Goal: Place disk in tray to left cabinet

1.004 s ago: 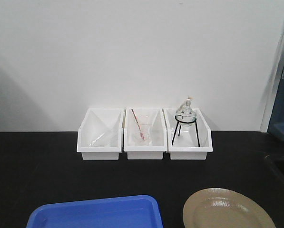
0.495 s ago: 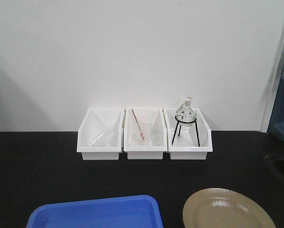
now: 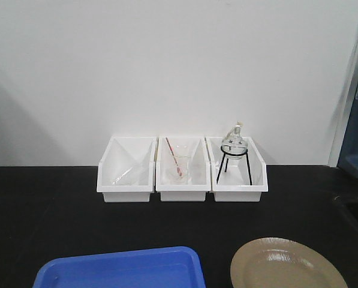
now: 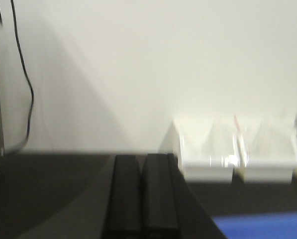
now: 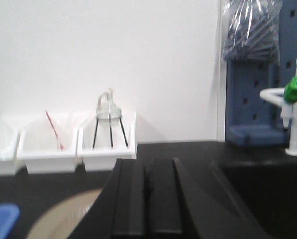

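Tray (image 3: 119,267) lies at the near left of the black counter (image 3: 47,204), its long axis running left to right. Apart to its right, the disk (image 3: 286,264) lies flat, hollow face up. Left gripper (image 4: 141,194) and right gripper (image 5: 147,199) each show fingers pressed together, empty.

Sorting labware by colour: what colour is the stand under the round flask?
Black; the stand shows best in the front-facing view.

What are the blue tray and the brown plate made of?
The tray looks like plastic: even bright blue, smooth rounded rim. The disk is glossy tan with white light streaks, maybe glazed ceramic or hard plastic; I cannot tell which.
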